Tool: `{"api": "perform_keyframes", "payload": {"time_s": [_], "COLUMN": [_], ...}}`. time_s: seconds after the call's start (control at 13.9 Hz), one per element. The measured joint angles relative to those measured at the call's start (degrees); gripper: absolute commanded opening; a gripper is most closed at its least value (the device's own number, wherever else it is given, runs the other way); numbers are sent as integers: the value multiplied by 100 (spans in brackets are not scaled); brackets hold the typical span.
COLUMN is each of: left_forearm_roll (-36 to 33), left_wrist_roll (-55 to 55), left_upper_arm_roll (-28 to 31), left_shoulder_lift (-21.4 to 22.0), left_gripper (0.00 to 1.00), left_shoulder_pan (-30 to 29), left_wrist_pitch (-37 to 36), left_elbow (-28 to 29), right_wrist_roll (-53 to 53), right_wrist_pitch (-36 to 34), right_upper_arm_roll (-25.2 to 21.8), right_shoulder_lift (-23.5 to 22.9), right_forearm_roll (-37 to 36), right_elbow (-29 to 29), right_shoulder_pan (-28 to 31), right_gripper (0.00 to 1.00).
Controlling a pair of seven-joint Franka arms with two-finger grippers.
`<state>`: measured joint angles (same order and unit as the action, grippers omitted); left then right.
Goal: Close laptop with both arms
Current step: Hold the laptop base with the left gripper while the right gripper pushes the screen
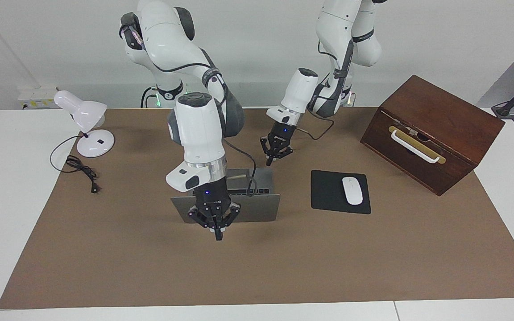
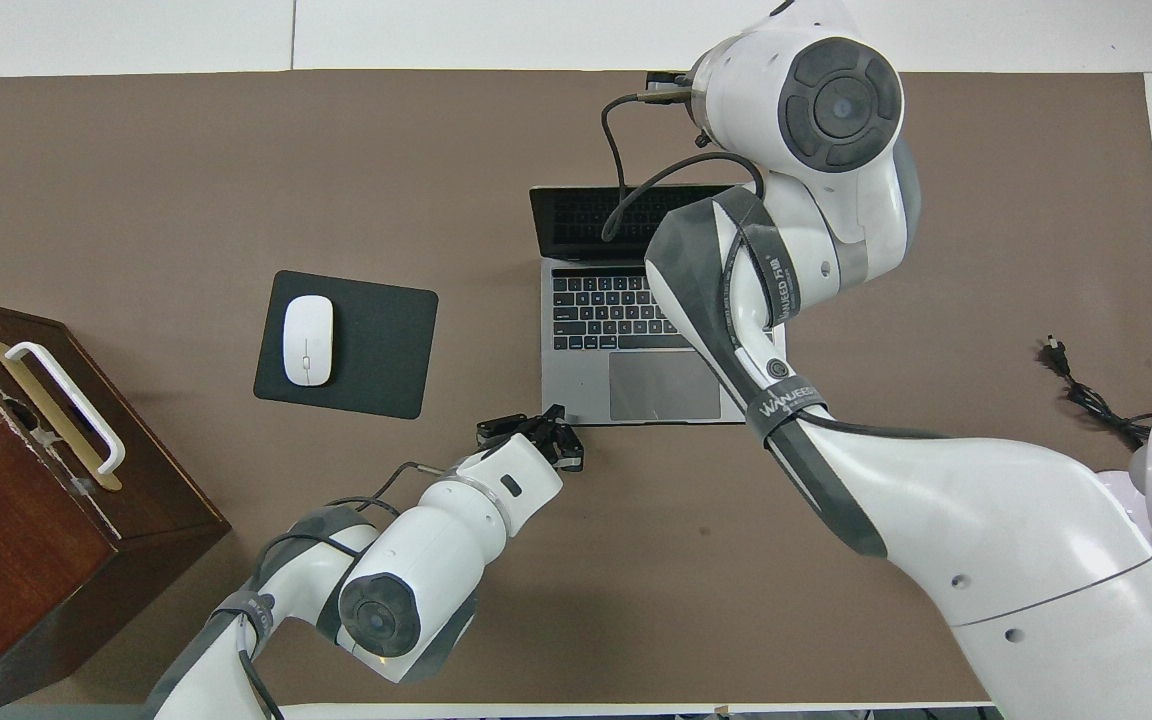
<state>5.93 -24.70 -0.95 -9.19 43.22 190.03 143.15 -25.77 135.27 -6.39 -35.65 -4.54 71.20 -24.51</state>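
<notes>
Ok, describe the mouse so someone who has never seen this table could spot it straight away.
Start at the big brown wooden box at the left arm's end of the table. Between it and the open laptop lies a black mouse pad. The mouse rests on it: small, white, oval, the only pale thing there.

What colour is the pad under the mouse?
Black; the mouse pad shows best in the overhead view.
</notes>
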Motion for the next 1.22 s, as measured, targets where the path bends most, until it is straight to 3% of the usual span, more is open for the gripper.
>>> {"api": "perform_keyframes", "payload": {"time_s": [0.43, 1.22], "left_forearm_roll": [0, -2], "left_wrist_roll": [4, 705], "left_upper_arm_roll": [1, 66], "left_shoulder_lift": [-594, -626], "left_gripper": [0, 0], "left_shoulder_pan": [62, 0], "left_wrist_pitch": [870, 943], "left_elbow": [-52, -54], "right_wrist_roll": [-146, -194], "right_wrist_pitch": [-710, -2210], "right_upper_arm_roll": [23, 184], "right_shoulder_lift": [46, 240], "right_forearm_roll": [120, 740], "right_elbow": [1, -14], "right_shoulder_pan": [-6, -10], "right_gripper": [0, 0]}}
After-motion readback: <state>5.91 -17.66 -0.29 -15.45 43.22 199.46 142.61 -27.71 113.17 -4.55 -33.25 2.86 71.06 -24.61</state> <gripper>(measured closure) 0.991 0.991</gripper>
